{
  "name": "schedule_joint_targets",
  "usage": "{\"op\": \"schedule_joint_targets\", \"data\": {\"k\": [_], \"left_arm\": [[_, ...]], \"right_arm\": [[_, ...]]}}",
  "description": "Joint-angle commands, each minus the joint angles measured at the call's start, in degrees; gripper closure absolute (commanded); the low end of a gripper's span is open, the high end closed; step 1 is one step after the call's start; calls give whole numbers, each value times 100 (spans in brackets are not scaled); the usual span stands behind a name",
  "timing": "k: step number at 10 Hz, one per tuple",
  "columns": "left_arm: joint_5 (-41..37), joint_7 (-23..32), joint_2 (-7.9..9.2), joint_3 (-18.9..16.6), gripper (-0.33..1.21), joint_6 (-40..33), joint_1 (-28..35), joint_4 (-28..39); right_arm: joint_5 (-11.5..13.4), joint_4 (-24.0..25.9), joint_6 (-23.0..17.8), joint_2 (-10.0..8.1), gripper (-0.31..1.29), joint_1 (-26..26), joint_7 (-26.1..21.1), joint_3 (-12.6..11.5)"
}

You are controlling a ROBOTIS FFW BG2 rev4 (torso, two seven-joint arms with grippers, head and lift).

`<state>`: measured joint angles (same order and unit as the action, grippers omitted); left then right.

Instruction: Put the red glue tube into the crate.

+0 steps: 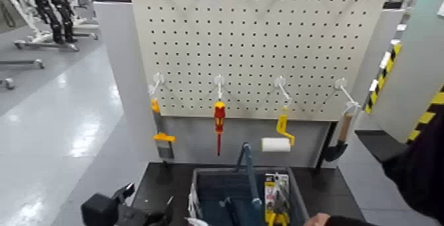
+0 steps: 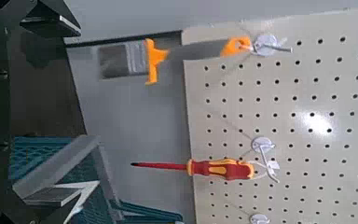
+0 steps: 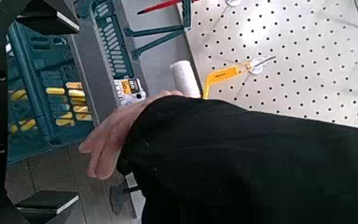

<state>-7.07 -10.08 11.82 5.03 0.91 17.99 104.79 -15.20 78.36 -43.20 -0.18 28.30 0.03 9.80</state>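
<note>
Left tool [image 1: 150,197] low in head view, left of centre, open; right tool [image 3: 75,110] open in wrist view.

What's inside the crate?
In the crate: a yellow-handled tool in packaging at its right side, something dark near the middle. The near part is cut off; can't tell there.

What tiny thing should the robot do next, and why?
Probably wait: a person's hand is right by the crate. The left gripper is open beside the crate, the right gripper open nearby.
</note>
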Motion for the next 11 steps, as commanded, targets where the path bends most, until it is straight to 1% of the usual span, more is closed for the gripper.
{"op": "schedule_joint_targets", "data": {"k": [1, 2, 3, 4, 5, 6, 7, 9, 11], "left_arm": [[48, 472, 110, 7, 11, -574, 487, 15], [48, 630, 163, -20, 11, -935, 645, -126], [-93, 832, 224, 86, 11, -1444, 715, -372], [-49, 1052, 251, 209, 11, -1937, 715, -539], [-40, 1219, 259, 271, 11, -2156, 742, -609], [-58, 1465, 277, 358, 11, -2183, 777, -609], [-58, 1438, 286, 367, 11, -2174, 768, -618], [-67, 1447, 365, 438, 11, -2112, 733, -609], [-67, 1447, 391, 473, 11, -2042, 715, -600]], "right_arm": [[158, 65, 13, 589, 6, 26, -3, -39], [228, 74, 13, 589, 6, 35, -29, -48], [254, 83, 13, 598, 6, 44, -29, -66], [254, 83, 13, 589, 6, 44, -29, -66], [254, 92, 13, 598, 6, 44, -21, -75], [281, 100, 13, 598, 7, 52, -21, -83], [281, 100, 13, 598, 8, 52, -21, -83], [281, 100, 66, 607, 10, 52, -29, -83], [281, 109, 119, 607, 11, 52, -21, -92]]}}
